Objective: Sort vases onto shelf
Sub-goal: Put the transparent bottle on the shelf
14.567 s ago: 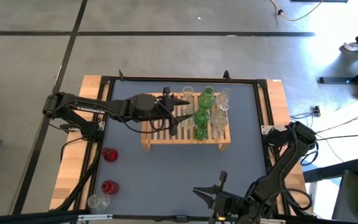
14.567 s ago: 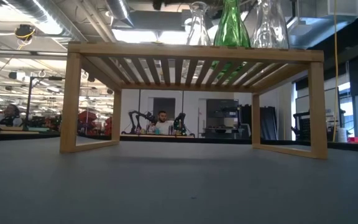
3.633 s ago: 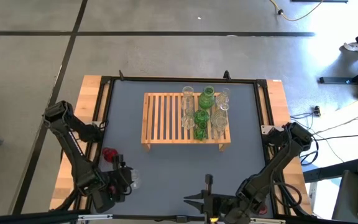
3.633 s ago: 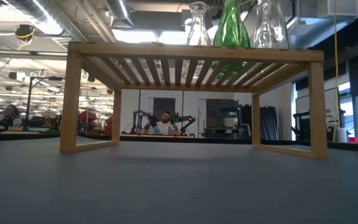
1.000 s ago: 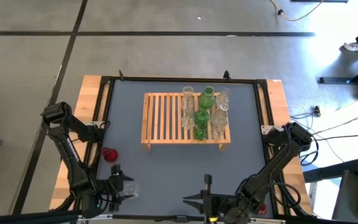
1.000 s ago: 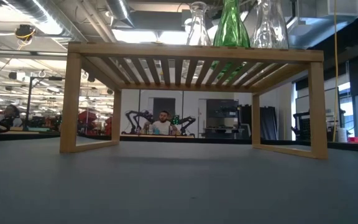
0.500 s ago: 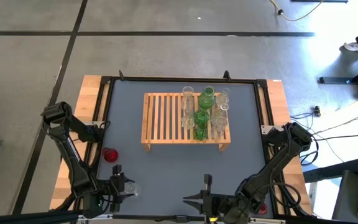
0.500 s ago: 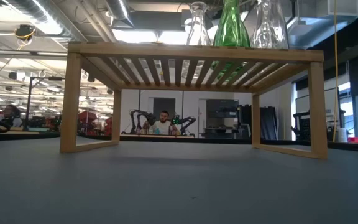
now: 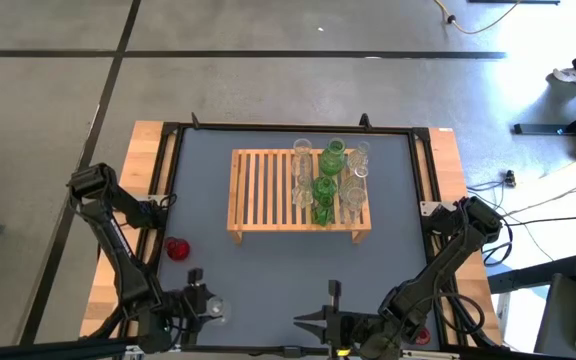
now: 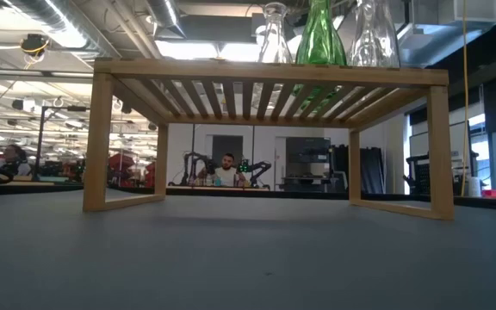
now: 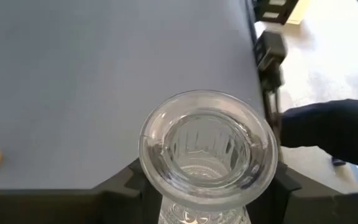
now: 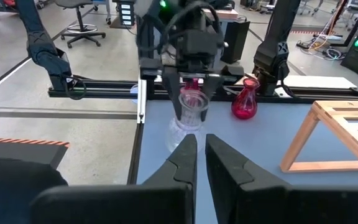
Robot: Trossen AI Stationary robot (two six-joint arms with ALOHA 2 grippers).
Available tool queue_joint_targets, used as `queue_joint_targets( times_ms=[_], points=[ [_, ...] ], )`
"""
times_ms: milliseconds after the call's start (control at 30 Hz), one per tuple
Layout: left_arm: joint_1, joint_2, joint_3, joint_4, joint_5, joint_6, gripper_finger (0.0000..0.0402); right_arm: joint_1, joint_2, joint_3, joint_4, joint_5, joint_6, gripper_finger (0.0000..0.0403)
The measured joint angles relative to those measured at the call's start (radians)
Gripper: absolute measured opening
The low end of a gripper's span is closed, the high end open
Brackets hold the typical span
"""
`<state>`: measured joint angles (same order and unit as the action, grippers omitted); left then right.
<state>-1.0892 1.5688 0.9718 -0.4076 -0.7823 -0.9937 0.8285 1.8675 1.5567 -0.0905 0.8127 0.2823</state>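
Observation:
My left gripper is at the table's near left corner, shut on a clear glass vase, which also shows in the right wrist view. A red shape shows behind that vase. A red vase stands on its base on the mat to the shelf's left. The shelf stands mid-table on its legs. Several clear and green vases stand on its right half. My right gripper waits shut at the near edge, pointing toward the left gripper. My left gripper pinches the clear vase by its neck, just under the flared rim, between the two fingers. The fingers come in from the left, slanting down. The vase is upright. Whether its base touches the table I cannot tell.
The grey mat lies open between the shelf and the near edge. Black frame rails run along the table's sides. In the low view the shelf spans the picture, and a person sits far behind it.
My left gripper, now with the clear vase in it, has moved from over the shelf to the table's near left corner. My right gripper has shifted a little.

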Motion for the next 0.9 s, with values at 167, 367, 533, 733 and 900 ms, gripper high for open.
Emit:
queue_joint_targets(
  times_ms=[167,367,533,733,900],
  points=[
    [0.030,0.000,0.092,-0.002,0.018,0.118,0.0170,0.002,0.000,0.000,0.000,0.015,-0.014,0.0026],
    [0.093,0.000,0.210,-0.003,0.050,0.282,0.0165,0.003,0.000,0.000,-0.001,0.015,-0.030,0.0026],
    [0.156,0.000,0.307,-0.015,0.095,0.397,0.0166,0.017,0.000,0.000,-0.002,0.026,-0.050,0.0026],
    [0.224,0.000,0.409,-0.033,0.110,0.501,0.0167,0.061,-0.008,0.000,-0.010,0.118,-0.057,0.0026],
    [0.282,0.000,0.467,-0.036,0.156,0.563,0.0168,0.103,-0.017,0.000,-0.012,0.221,-0.079,0.0026]
  ],
)
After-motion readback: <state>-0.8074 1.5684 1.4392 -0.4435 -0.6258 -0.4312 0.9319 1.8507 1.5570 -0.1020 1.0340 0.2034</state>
